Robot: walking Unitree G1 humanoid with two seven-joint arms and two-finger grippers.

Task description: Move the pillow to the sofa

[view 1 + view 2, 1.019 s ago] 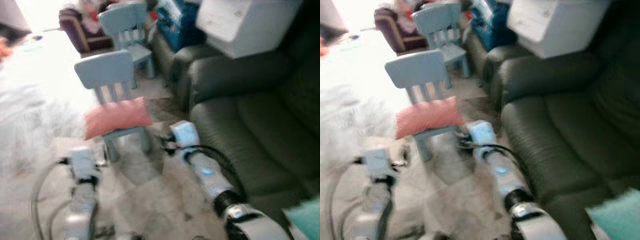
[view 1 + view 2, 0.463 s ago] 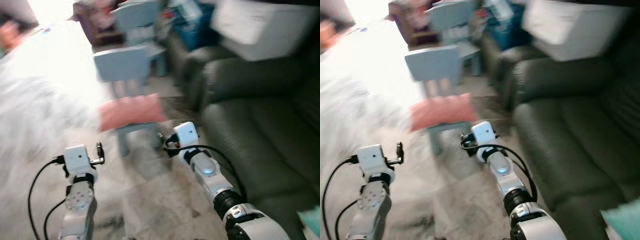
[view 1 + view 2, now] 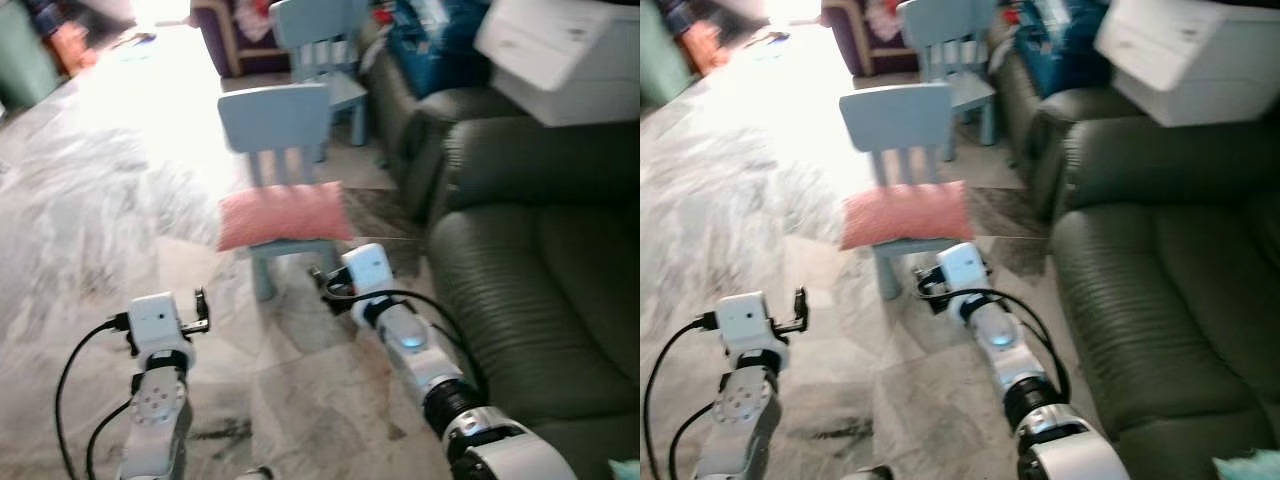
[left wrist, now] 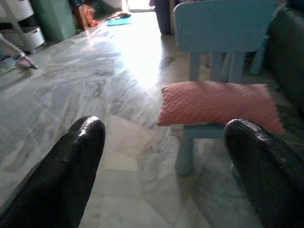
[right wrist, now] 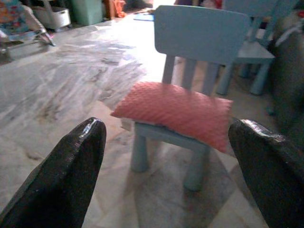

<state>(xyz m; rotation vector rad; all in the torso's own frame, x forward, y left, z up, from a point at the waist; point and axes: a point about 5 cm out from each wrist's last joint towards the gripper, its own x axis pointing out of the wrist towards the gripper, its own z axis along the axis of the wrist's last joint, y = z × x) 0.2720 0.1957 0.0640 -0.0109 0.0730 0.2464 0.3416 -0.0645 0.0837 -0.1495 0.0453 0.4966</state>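
A pink pillow (image 3: 283, 213) lies flat on the seat of a small light-blue chair (image 3: 275, 117) just ahead of me. The dark green sofa (image 3: 530, 290) stands to the right of the chair. Both arms are raised in front of me, short of the chair. My left gripper (image 4: 164, 128) is open, and the pillow (image 4: 216, 103) sits some way beyond its fingers. My right gripper (image 5: 168, 127) is open too, facing the pillow (image 5: 175, 107) from closer in, with nothing between the fingers.
A second blue chair (image 3: 315, 45) stands behind the first. A white box (image 3: 560, 55) and a blue bag (image 3: 425, 45) rest on the sofa's far end. Marble floor (image 3: 110, 200) stretches to the left, with a green bin (image 4: 57, 16) far off.
The whole picture has shifted and sharpened, so the camera moved; chair and pillow now sit more to the right. Both arms hold about the same raised pose.
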